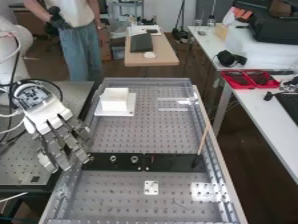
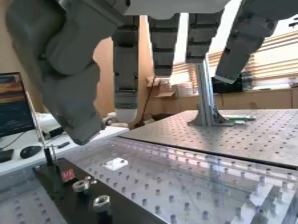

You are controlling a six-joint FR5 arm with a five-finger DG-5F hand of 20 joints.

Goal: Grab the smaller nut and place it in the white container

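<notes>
A: ok where's the smaller nut (image 1: 91, 158), and how's it gonna handle?
B: standing on the flat black bar (image 1: 173, 163), just beside the fingers (image 2: 126, 70). looks like hard metal, so prob light and kinda slick. i'd pinch it by the sides.
A: fingers holding anything?
B: nah, straight and apart, nothing between em.
A: drop-off?
B: further up the hole-dotted desk (image 1: 143, 135): white container (image 1: 116, 100), boxy, smooth-looking, on a flat white plate (image 1: 106, 113).

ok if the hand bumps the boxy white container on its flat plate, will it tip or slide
Tipping looks unlikely: the boxy white container is squat and sits on a wider white plate. Its straight walls suggest stiffness. A firm push might slide it, unless it's fixed down, which I can't tell.
</notes>
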